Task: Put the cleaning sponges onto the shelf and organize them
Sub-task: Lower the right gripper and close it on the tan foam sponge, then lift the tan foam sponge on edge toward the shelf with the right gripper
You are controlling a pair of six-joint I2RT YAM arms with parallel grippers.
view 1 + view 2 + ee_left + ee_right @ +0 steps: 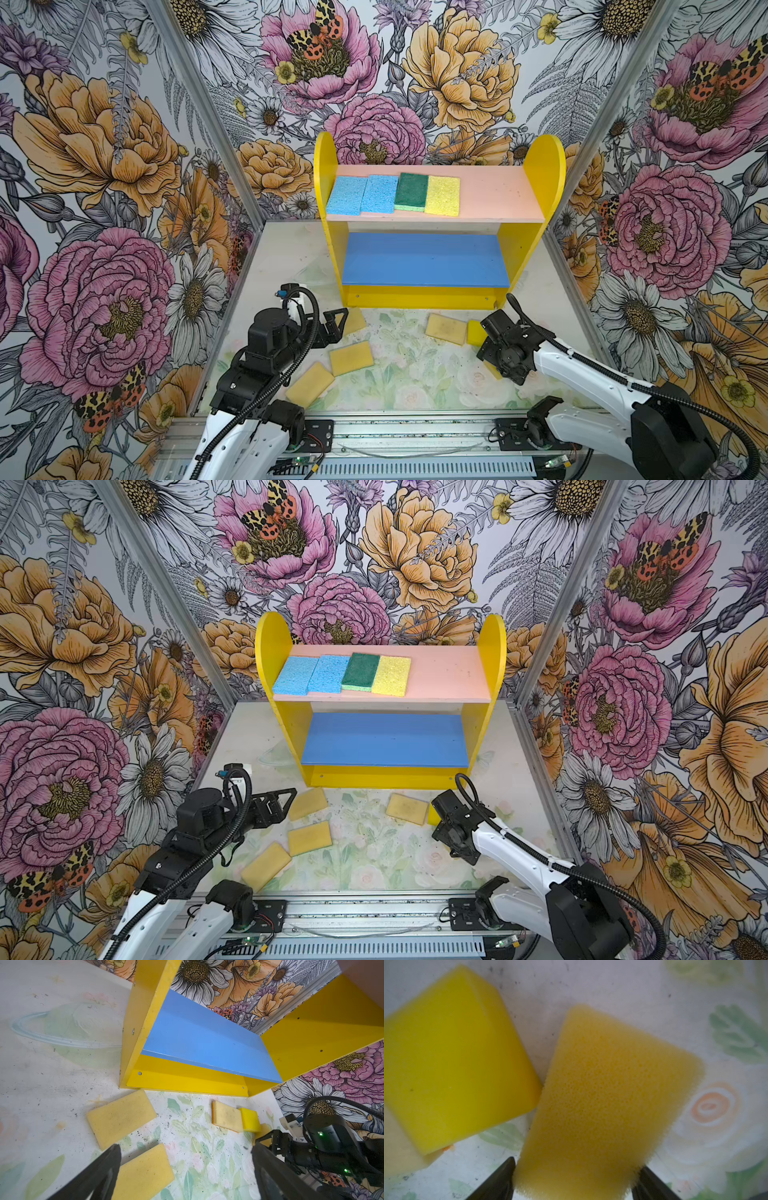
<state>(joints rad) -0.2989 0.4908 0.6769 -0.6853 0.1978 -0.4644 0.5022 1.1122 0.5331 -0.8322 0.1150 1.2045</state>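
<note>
Right wrist view: right claw [576, 1164] straddles tan-yellow sponge [608, 1084], cannot tell if clamped; left claw [186, 1148] released. Risk: abutting bright yellow sponge [452, 1059] drags along on lift

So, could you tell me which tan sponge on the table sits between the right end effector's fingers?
The tan sponge next to the bright yellow sponge: only it lies between the fingers of the right end effector.
</note>
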